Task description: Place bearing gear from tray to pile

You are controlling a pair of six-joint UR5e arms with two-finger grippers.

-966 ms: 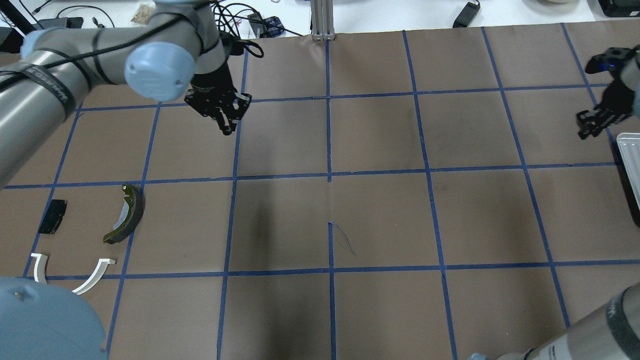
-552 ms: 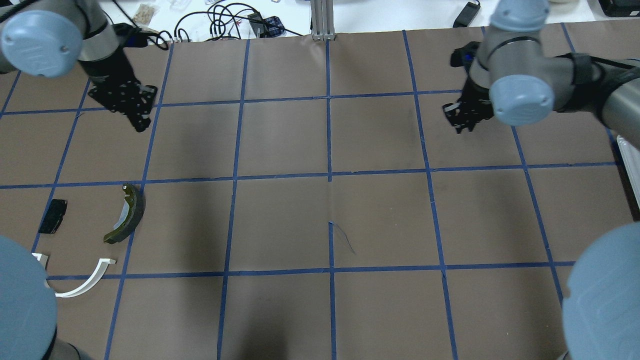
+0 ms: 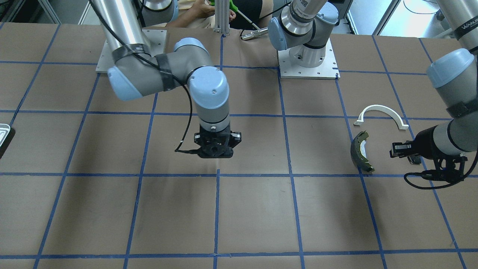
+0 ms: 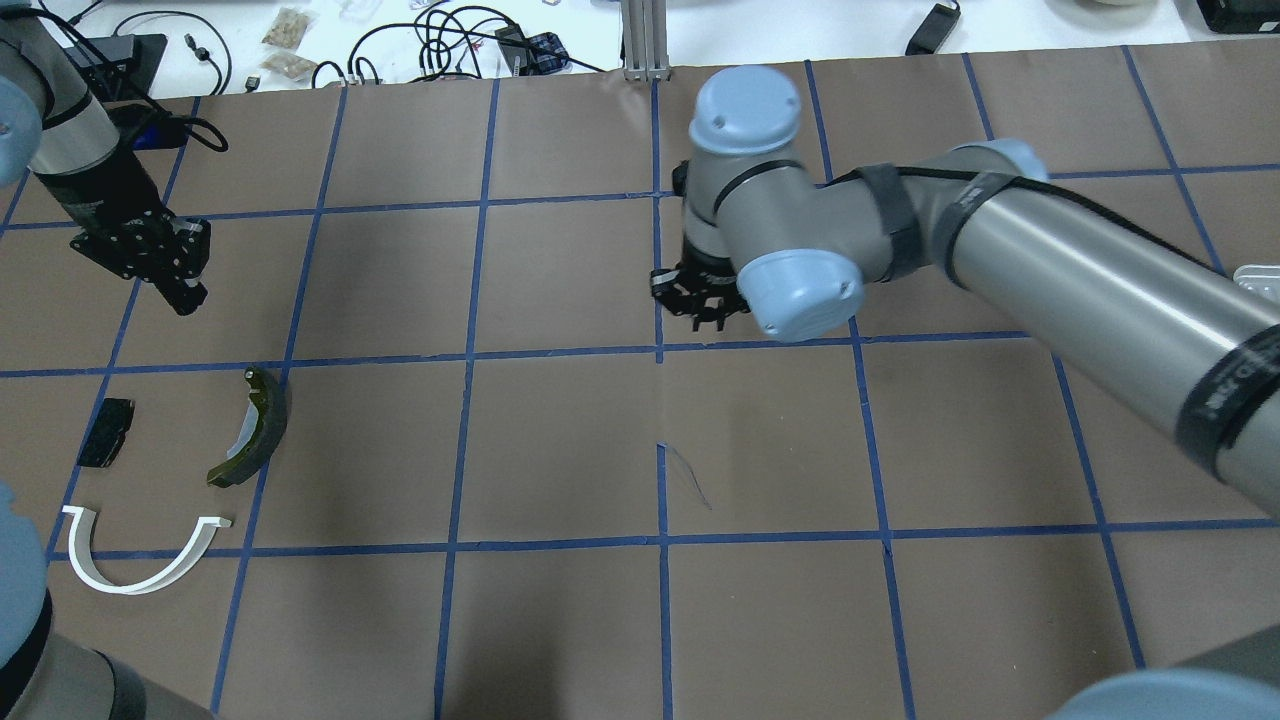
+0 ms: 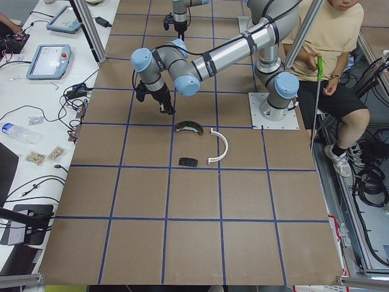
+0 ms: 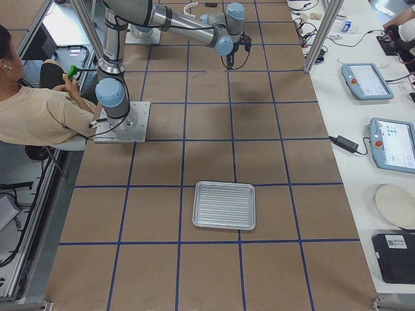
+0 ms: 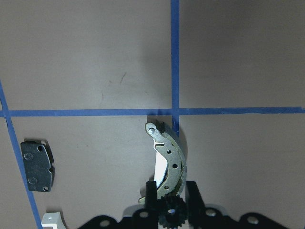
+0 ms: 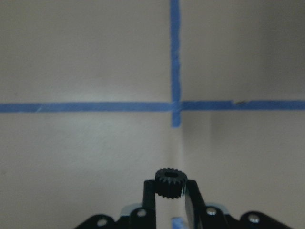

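- Bearing gear (image 8: 170, 183), a small black toothed ring, is pinched between the closed-in fingers of the right gripper (image 4: 703, 315), which hangs above the brown table (image 4: 560, 440) near its middle, by a blue tape crossing.
- Tray (image 6: 195, 206) lies at the table's right end, well apart from that gear.
- Pile (image 4: 235, 465) is at the near left: brake shoe (image 4: 270, 425), white arc (image 4: 140, 582) and black pad (image 4: 105, 432), none touching.
- Left gripper (image 4: 186, 295) hangs just on the far side of the pile, fingers clamped on a second gear (image 7: 170, 212).
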